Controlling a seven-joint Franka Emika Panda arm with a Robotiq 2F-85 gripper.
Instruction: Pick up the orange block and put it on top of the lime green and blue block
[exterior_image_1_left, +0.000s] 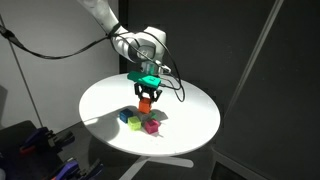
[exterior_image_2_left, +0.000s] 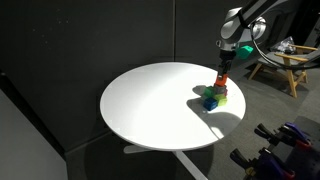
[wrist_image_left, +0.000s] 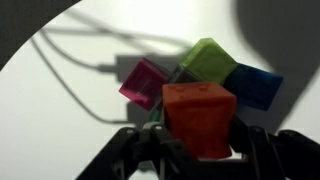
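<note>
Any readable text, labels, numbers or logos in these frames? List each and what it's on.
None readable. The orange block, lime green block, blue block and pink block show plain faces in the wrist view; the table carries no legible marking.

Matt orange block (wrist_image_left: 198, 118), smooth tabletop (exterior_image_1_left: 190, 115)
The block's faces look dull and faintly grainy; the white tabletop looks even and unglossy.

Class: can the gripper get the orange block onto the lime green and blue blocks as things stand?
Probably yes: the gripper holds the orange block above the lime green block and blue block, whose tops look bare.
</note>
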